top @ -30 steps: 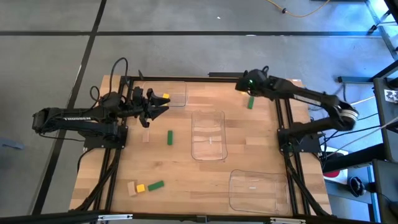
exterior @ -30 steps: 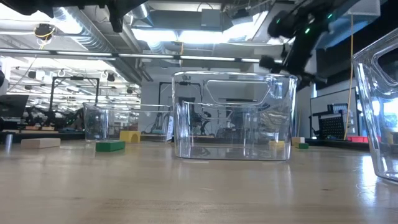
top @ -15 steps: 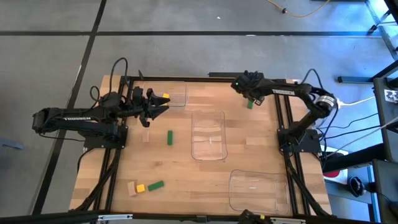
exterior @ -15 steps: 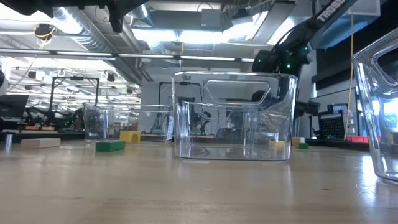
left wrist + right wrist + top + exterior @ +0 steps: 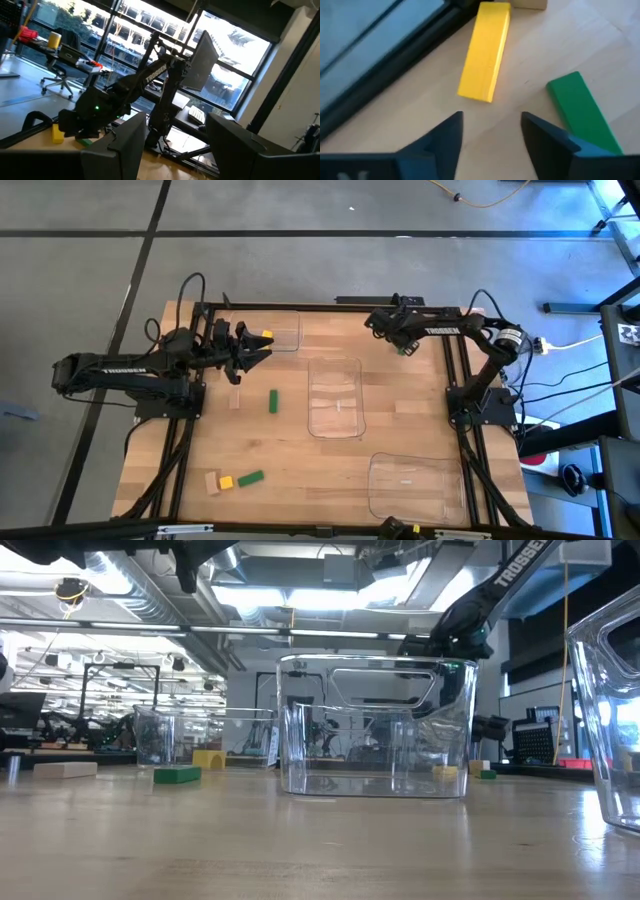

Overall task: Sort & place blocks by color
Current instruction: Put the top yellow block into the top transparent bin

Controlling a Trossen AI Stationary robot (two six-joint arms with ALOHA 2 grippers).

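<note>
1. The right pincer point(image 5: 490, 132) hangs open and empty over the bench point(image 5: 300, 450), near its far edge.
2. Just ahead of it lie a yellow block point(image 5: 485, 52) and a green block point(image 5: 582, 112), apart.
3. The left pincer point(image 5: 262, 348) is open beside the far tray point(image 5: 285, 338).
4. Arm lettering reads "TROSSEN" point(image 5: 159, 71).

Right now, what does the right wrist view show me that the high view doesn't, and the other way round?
Only the right wrist view: a yellow oblong block beside the green block, the open right gripper aimed between them, holding nothing. Only the high view: the three clear trays, the left gripper over a yellow block, blocks at the near-left. Both: that green block by the far-right edge.
</note>
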